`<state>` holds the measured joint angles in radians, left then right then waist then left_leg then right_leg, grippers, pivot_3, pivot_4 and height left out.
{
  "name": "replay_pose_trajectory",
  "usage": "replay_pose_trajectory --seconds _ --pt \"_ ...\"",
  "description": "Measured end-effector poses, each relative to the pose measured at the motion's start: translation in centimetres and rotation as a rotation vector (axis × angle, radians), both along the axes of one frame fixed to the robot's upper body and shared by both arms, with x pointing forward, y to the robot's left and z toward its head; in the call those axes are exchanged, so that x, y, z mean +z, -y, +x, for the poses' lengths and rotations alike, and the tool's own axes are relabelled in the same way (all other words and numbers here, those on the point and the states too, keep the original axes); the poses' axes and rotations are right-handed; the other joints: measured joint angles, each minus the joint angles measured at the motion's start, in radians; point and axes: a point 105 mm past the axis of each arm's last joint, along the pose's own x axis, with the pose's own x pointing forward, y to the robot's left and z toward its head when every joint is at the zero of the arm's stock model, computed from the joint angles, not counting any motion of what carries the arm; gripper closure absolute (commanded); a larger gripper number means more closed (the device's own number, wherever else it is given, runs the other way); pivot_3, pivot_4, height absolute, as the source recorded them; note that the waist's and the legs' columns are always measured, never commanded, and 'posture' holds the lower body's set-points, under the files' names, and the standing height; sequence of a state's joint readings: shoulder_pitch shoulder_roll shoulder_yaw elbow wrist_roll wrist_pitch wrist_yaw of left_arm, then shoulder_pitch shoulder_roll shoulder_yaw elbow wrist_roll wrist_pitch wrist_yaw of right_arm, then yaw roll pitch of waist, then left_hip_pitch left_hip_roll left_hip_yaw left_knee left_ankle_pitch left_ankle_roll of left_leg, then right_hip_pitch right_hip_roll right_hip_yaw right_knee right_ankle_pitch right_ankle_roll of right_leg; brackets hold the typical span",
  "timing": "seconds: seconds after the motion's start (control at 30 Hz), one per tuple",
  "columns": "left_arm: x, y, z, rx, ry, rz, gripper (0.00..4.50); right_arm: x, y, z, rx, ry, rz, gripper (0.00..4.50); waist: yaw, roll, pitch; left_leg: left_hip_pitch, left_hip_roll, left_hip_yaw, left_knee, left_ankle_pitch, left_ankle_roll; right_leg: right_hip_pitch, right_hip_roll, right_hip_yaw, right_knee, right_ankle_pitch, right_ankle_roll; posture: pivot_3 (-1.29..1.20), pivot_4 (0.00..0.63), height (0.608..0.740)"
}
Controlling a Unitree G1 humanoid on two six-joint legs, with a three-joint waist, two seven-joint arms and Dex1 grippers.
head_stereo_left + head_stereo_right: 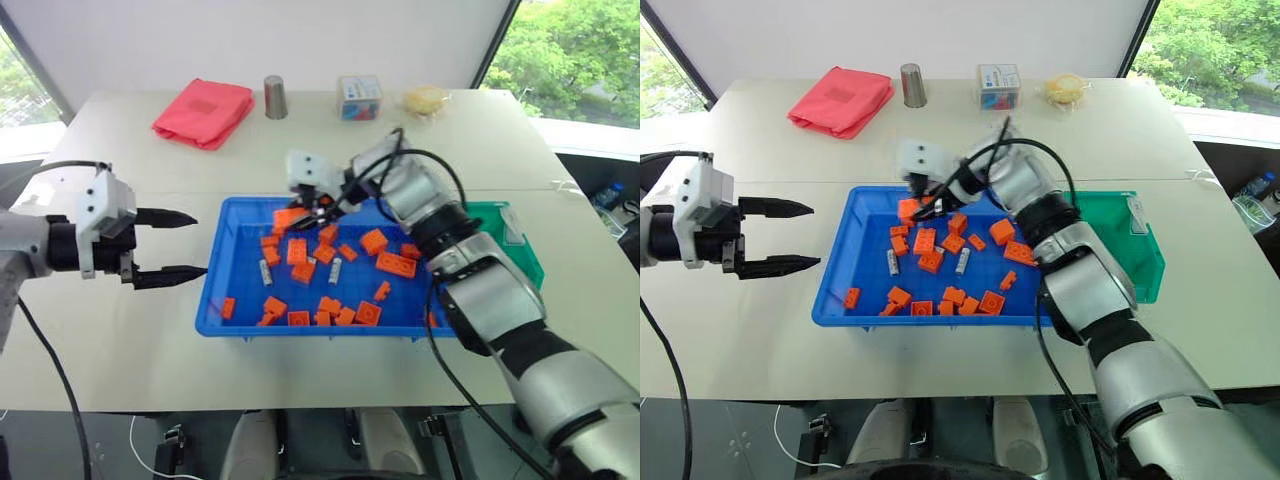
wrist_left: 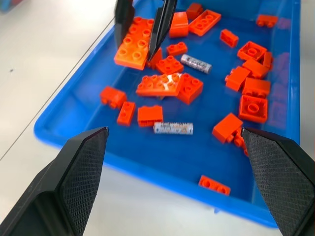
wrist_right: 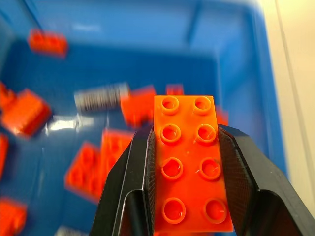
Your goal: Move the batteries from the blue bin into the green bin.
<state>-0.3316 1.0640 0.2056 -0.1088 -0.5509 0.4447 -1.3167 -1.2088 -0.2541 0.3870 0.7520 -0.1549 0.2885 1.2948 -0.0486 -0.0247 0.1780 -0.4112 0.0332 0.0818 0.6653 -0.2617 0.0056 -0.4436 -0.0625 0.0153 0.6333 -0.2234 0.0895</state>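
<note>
1. An orange eight-stud plastic brick (image 3: 189, 164) is clamped between the black fingers of the right claw (image 1: 318, 208), which is held above the far part of the wide, shallow blue plastic bin (image 1: 215, 290).
2. Two thin silver-white cylindrical batteries (image 1: 266, 272) (image 1: 336, 268) are seen lying below and nearer than that claw, on the blue floor among loose orange bricks (image 1: 394, 264).
3. The left claw (image 1: 175, 245) is held spread and empty, outside the blue bin's left wall.
4. The studs of the held brick are given by the right wrist view; the head views show both claws.
5. The small green plastic bin (image 1: 520, 250) is partly hidden behind the right arm.
</note>
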Motion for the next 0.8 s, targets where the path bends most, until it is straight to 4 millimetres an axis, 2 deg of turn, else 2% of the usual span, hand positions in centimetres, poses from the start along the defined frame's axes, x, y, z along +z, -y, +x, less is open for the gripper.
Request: replay_pose_trajectory --seconds 0.1,0.23,0.37,0.47,0.5,0.57,0.8 --pt "0.0 0.1 0.3 -0.007 -0.003 0.002 0.0 -1.0 0.3 -0.1 -0.007 -0.016 -0.02 0.33 -0.012 0.0 0.0 0.0 0.0 0.0 -0.001 0.0 0.0 -0.001 0.001 0.0 0.001 0.0 0.0 0.0 0.15 0.736" --pt "-0.1 0.3 0.5 -0.015 -0.007 0.005 0.0 -0.8 -1.2 -0.6 0.026 -0.009 0.001 0.33 -0.022 0.0 0.0 0.0 0.001 -0.001 -0.001 0.0 0.0 -0.001 0.001 0.0 0.001 0.0 0.0 0.0 0.15 0.736" --pt "0.1 0.4 0.4 -0.027 -0.007 0.006 0.0 -0.2 -3.7 -2.4 0.146 -0.013 0.022 0.33 -0.02 0.0 0.0 0.0 0.001 -0.001 -0.001 0.0 0.0 0.0 0.001 0.0 0.001 0.0 0.0 0.0 0.15 0.736" --pt "0.0 0.4 0.4 -0.031 -0.01 0.007 0.0 -0.5 -5.2 -3.5 0.213 -0.019 0.003 0.33 -0.02 0.0 0.0 0.0 0.0 -0.001 -0.001 0.0 0.0 0.0 0.001 0.0 0.001 0.0 0.0 0.0 0.15 0.736" --pt "-0.1 0.4 0.3 -0.03 -0.015 0.007 0.0 -0.8 -5.7 -3.8 0.227 -0.023 -0.002 0.15 -0.019 0.0 0.0 0.0 0.0 -0.001 -0.001 0.0 0.0 0.0 0.0 0.0 0.001 0.0 0.0 0.0 0.15 0.736" --pt "-0.4 0.4 0.1 -0.031 -0.027 0.009 0.0 -1.2 -6.6 -4.3 0.248 -0.034 -0.003 0.15 -0.019 0.0 0.0 0.0 0.001 -0.001 -0.001 0.0 0.0 0.0 0.0 0.0 0.001 0.0 0.0 0.0 0.15 0.736" --pt "-1.1 0.7 -0.7 -0.042 -0.048 0.011 0.0 -3.3 -7.3 -4.0 0.266 0.015 -0.057 0.15 -0.019 0.0 0.0 0.0 0.0 -0.002 -0.001 0.0 0.0 0.0 0.0 0.0 0.001 0.0 -0.001 0.0 0.15 0.736"
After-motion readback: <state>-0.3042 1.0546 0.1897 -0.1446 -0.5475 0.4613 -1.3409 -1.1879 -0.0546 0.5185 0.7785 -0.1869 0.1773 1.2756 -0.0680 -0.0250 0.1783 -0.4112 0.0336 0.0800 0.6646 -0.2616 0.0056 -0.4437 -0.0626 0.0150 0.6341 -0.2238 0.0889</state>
